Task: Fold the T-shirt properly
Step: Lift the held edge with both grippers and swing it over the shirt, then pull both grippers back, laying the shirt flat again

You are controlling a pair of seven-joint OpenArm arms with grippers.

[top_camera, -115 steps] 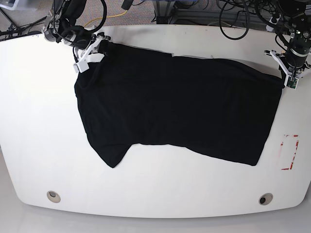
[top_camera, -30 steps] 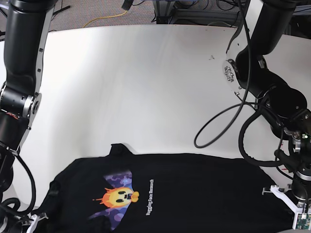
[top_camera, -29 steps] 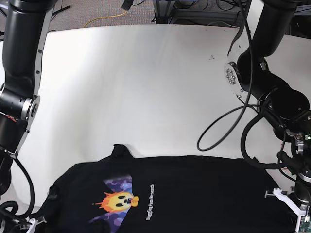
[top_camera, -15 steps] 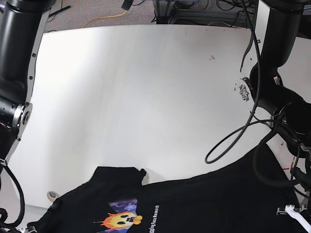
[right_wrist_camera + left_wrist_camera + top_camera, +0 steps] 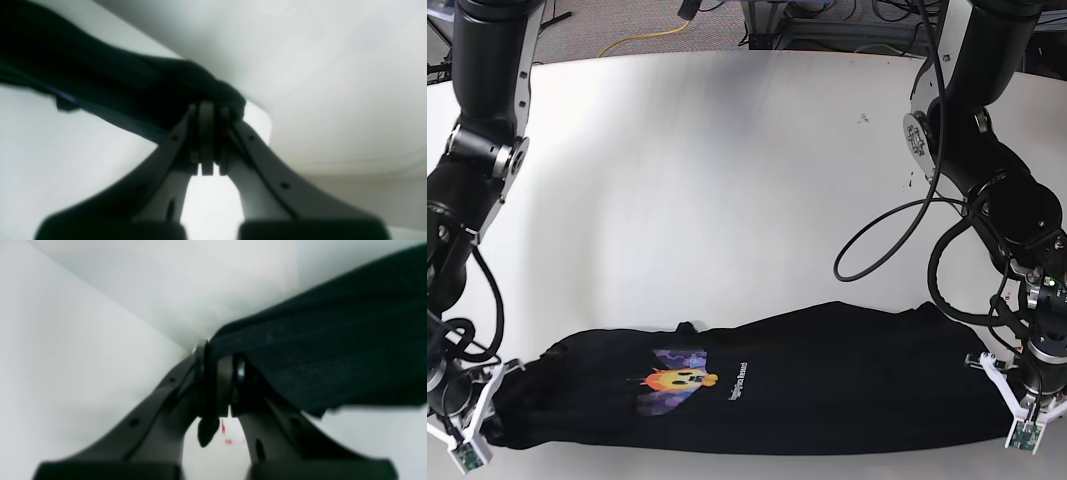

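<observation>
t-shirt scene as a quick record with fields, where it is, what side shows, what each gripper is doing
t-shirt: black, stretched in the air between the two grippers, well above the table
side showing: printed mark faces up
left gripper: shut on the t-shirt end at the base view's right
right gripper: shut on the t-shirt end at the base view's left
fold: cannot tell how many layers

T-shirt (image 5: pixel 827 385) — soft matt black cloth, finely ribbed between the fingers (image 5: pixel 203 380); table (image 5: pixel 707 180) — smooth white, faintly glossy
</observation>
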